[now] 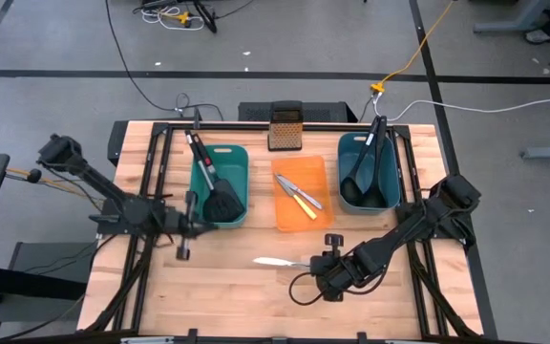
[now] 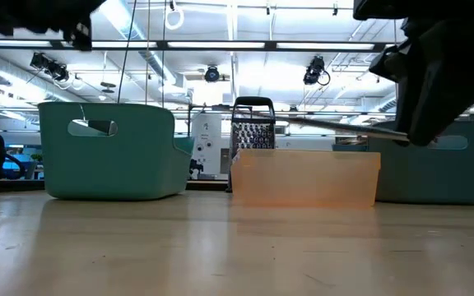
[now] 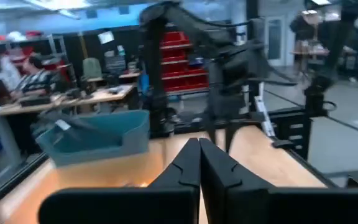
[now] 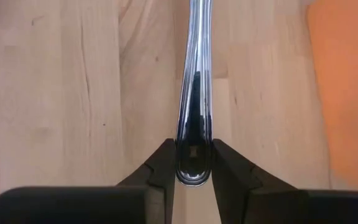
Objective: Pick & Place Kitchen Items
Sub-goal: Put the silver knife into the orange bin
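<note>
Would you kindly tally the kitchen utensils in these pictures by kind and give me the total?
Black slotted spatulas: 2, in the left teal bin.
Black ladles: 2, in the right teal bin.
Silver table knives: 2, one in the orange tray, one held by the right tool.
Yellow-handled knife: 1, in the tray.
Total: 7

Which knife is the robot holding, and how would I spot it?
Find the orange tray in the middle of the wooden table. Just in front of it, the right claw pinches one end of a slim silver knife. Unlike the knives lying in the tray, this one is outside it, held.
</note>
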